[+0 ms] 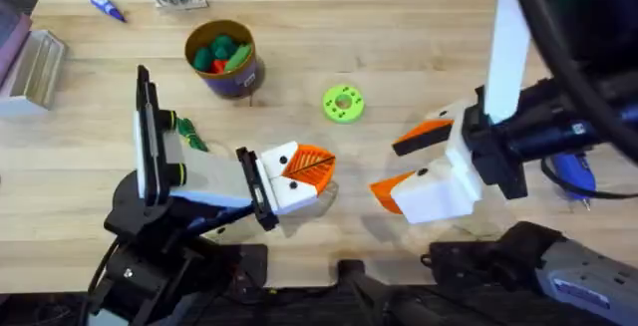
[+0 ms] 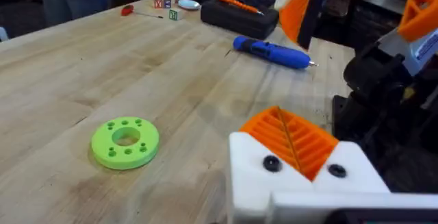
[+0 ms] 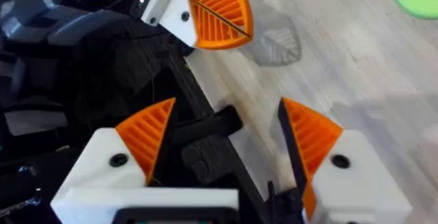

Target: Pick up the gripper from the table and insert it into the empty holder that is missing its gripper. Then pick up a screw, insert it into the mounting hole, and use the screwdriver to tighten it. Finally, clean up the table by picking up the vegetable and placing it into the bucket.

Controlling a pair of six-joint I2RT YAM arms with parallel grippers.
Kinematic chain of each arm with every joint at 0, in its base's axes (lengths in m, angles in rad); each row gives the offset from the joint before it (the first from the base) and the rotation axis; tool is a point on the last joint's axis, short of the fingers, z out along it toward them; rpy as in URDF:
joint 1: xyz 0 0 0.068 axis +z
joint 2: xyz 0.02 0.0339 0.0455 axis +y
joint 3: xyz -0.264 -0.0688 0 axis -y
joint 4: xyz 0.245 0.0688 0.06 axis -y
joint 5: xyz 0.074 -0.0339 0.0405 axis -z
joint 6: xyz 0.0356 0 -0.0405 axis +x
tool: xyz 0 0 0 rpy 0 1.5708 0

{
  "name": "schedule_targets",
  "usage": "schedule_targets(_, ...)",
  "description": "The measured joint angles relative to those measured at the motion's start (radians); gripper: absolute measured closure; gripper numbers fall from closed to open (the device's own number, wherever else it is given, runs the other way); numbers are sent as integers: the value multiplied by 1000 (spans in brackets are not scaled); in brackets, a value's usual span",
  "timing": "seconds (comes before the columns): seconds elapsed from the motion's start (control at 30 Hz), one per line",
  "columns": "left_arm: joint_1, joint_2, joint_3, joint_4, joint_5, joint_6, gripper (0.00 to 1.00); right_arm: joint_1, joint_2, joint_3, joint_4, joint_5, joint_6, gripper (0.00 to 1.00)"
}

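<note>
Left arm rising from lower-left base, folded, wrist turned toward table centre, left gripper [image 1: 304,169] held low over the wood with orange ribbed pads pressed together between white mounts, no gap visible. Right arm reaching in from upper-right, dark forearm angled across, white link running upward behind it. Right gripper [image 1: 404,164] pointing toward the left one, fingers spread wide, orange pads [image 3: 311,136] well apart, nothing between them. The two grippers near, not touching.
</note>
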Motion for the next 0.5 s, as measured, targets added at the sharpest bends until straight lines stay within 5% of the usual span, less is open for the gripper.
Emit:
schedule_targets(0.3,0,0,0,0,0,0,993,-58,71,0,0,120,20,105)
schedule_targets(0.5,0,0,0,0,-3,0,993,-297,212,0,10,297,35,106)
